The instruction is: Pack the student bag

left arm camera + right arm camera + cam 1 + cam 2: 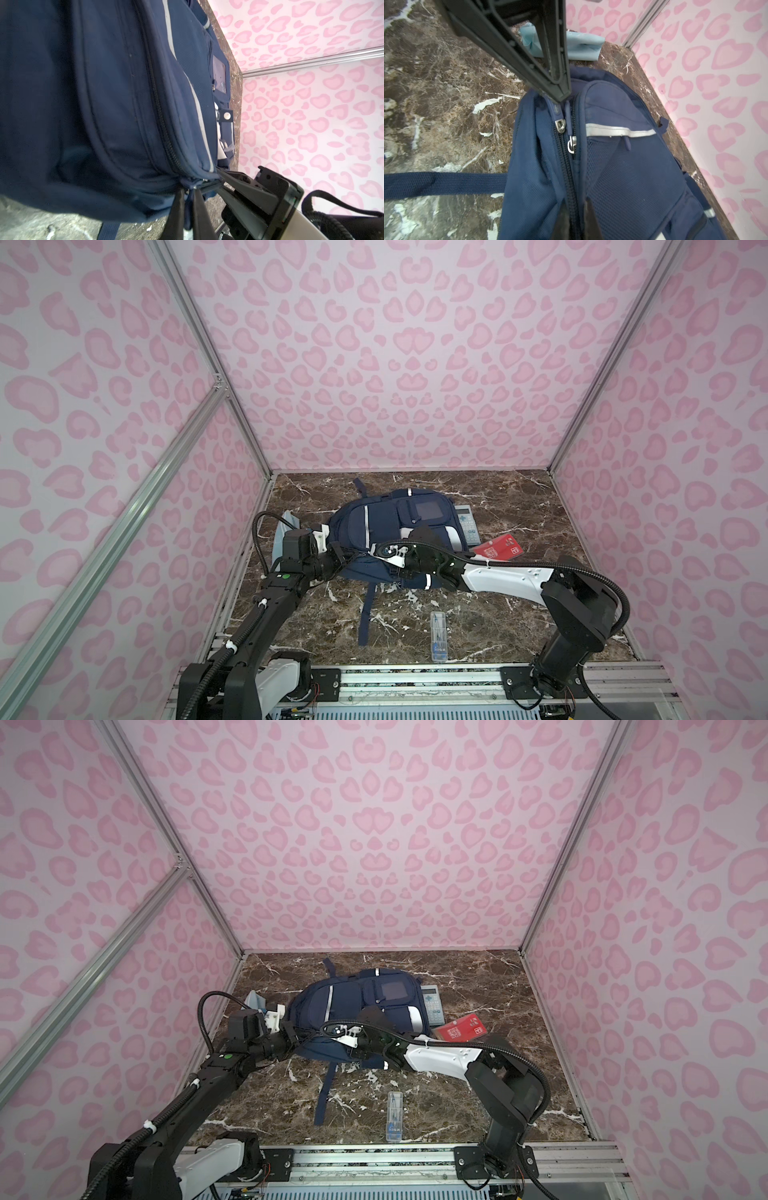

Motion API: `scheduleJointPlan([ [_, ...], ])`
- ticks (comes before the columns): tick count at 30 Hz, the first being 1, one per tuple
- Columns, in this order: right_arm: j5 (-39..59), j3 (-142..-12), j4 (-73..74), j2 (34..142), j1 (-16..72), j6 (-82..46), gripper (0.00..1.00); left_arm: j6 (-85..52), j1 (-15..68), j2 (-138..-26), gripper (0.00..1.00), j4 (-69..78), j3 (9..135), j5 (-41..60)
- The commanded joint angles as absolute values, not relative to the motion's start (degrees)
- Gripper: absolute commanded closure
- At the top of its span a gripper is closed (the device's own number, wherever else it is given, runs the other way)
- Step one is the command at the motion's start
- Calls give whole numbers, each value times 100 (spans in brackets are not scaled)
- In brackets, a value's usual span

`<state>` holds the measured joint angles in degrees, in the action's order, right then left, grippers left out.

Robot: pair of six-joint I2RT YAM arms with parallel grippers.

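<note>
- The student bag [384, 522] lies front up in the middle of the marble table [540, 510], slightly toward 12 o'clock. Its main zip looks fully closed, so I'd judge nothing is packed yet.
- The left gripper [189, 195] is pinched tight on a navy zip pull [554, 108] at the bag's 8 o'clock edge. That small tab could slip free under an angled tug.
- The right gripper [576, 209] is clamped on the zip seam close by. If that hold is weak, the bag would drag instead of unzipping, and the arms crowd each other.
- The bag is soft, slack navy fabric with white reflective stripes, and one strap trails toward 6 o'clock.
- A calculator [467, 524] sits against the bag at 3 o'clock, so a sliding bag would shove it.
- A red packet [498, 551] lies at 4 o'clock, a light-blue pouch [289, 519] at 9, and a clear case [439, 635] at 6.
</note>
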<state>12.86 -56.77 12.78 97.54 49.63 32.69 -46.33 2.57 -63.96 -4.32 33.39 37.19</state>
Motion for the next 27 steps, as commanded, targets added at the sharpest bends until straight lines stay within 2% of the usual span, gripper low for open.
scheduleJointPlan([
  [1, 727, -5487, 762, 9605, 4680, 3389, 100, -4469, -18, -6611, 97, -148, 3514, 1539],
  [4, 754, -5572, 607, 9682, 4661, 3362, 100, -4354, 46, -6624, 97, -124, 3527, 1924],
  [7, 859, -5863, 456, 9944, 4880, 3261, 98, -4441, 543, -6648, 97, -3, 3403, 2415],
  [10, 983, -6306, 68, 10278, 5045, 3163, 74, -4354, 1095, -6597, 97, -140, 3261, 2375],
  [15, 1159, -6668, -279, 10429, 5003, 2751, 45, -4215, 1468, -6634, 97, -127, 2895, 2247],
  [20, 1467, -7146, -811, 10620, 4943, 2647, 37, -4153, 1628, -6776, 97, -107, 2747, 2010],
  [26, 577, -7365, -876, 11081, 5249, 2901, 37, -4222, 1631, -6796, 97, -33, 2802, 2099],
  [27, 163, -7389, -746, 11165, 5279, 2846, 37, -4232, 1633, -6720, 97, -57, 2795, 2092],
])
